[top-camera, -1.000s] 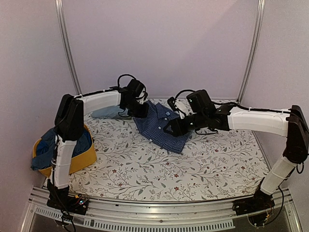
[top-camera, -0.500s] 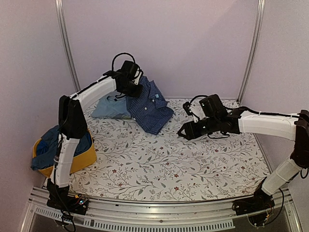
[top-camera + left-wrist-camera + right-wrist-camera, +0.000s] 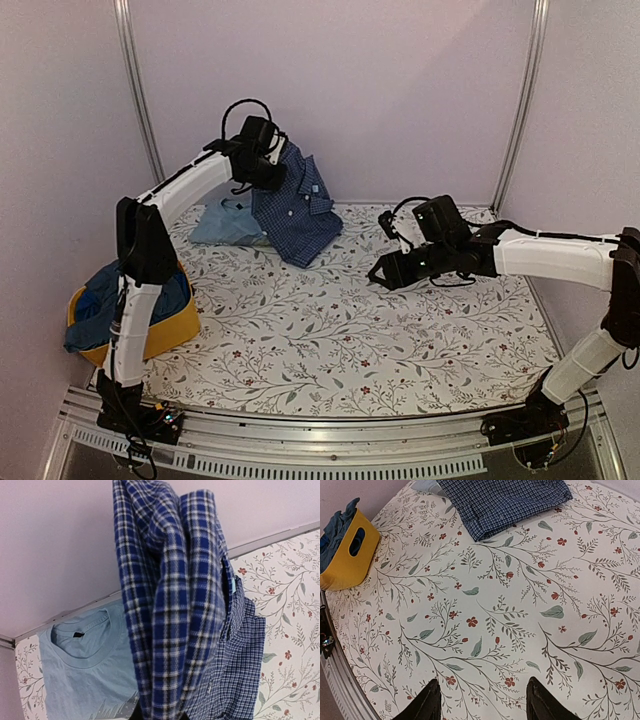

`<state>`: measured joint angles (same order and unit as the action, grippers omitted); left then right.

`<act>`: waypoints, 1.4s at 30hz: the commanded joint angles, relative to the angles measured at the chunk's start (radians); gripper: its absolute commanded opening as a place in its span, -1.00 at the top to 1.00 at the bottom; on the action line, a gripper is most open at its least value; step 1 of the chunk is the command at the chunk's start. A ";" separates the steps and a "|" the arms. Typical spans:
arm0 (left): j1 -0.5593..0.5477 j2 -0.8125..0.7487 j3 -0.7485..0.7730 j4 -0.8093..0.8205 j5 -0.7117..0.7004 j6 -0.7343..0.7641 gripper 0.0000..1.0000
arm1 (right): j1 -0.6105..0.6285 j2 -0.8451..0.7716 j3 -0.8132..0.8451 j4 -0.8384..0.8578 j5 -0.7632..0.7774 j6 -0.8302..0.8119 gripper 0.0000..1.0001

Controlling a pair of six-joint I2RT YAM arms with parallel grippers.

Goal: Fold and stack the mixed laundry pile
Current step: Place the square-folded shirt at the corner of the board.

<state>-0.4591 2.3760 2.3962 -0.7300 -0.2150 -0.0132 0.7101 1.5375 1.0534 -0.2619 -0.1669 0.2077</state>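
Observation:
My left gripper (image 3: 268,168) is shut on the navy-and-white checked shirt (image 3: 300,215), which it holds up at the back of the table. The shirt (image 3: 175,605) hangs in folds in front of the left wrist camera and hides the fingertips, and its lower edge rests on the cover. Beside it to the left, a light blue T-shirt (image 3: 225,225) with white print lies flat (image 3: 85,670). My right gripper (image 3: 378,275) hovers open over bare cover right of centre with nothing between its fingers (image 3: 427,702), and the shirt's hem (image 3: 505,500) lies well ahead of it.
A yellow fabric basket (image 3: 172,330) stands at the left edge with darker blue clothes (image 3: 100,300) heaped in it, and it also shows in the right wrist view (image 3: 345,562). The floral table cover (image 3: 330,350) spans the table. Metal frame posts (image 3: 140,100) rise at the back corners.
The left gripper has lifted the checked shirt up and toward the back left. The right gripper has come off the shirt and pulled back to the right, then stayed nearly still.

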 commanded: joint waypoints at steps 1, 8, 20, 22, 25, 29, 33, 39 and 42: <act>0.020 -0.080 0.048 0.056 0.042 -0.013 1.00 | -0.006 -0.005 0.022 0.011 0.003 -0.009 -0.12; 0.030 -0.108 0.040 0.079 0.050 -0.073 1.00 | -0.006 -0.004 0.019 0.012 0.002 -0.012 -0.11; 0.111 -0.144 -0.026 0.111 0.130 -0.229 1.00 | -0.006 0.008 0.020 0.015 -0.007 -0.012 -0.10; 0.126 -0.150 -0.043 0.122 0.123 -0.253 1.00 | -0.006 0.012 0.020 0.018 -0.008 -0.013 -0.10; 0.153 -0.155 -0.077 0.139 0.123 -0.289 1.00 | -0.006 0.018 0.023 0.019 -0.008 -0.014 -0.10; 0.206 -0.175 -0.183 0.204 0.143 -0.354 1.00 | -0.010 0.031 0.031 0.018 -0.011 -0.020 -0.10; 0.268 -0.189 -0.300 0.284 0.174 -0.427 1.00 | -0.017 0.045 0.040 0.015 -0.017 -0.021 -0.10; 0.383 -0.198 -0.524 0.449 0.204 -0.534 1.00 | -0.027 0.059 0.050 0.000 -0.017 -0.025 -0.10; 0.420 -0.130 -0.525 0.442 0.218 -0.553 1.00 | -0.032 0.065 0.059 -0.010 -0.020 -0.027 -0.10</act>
<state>-0.0875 2.2211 1.8881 -0.3855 -0.0296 -0.5018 0.6907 1.5799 1.0760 -0.2626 -0.1761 0.1936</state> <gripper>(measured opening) 0.016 0.551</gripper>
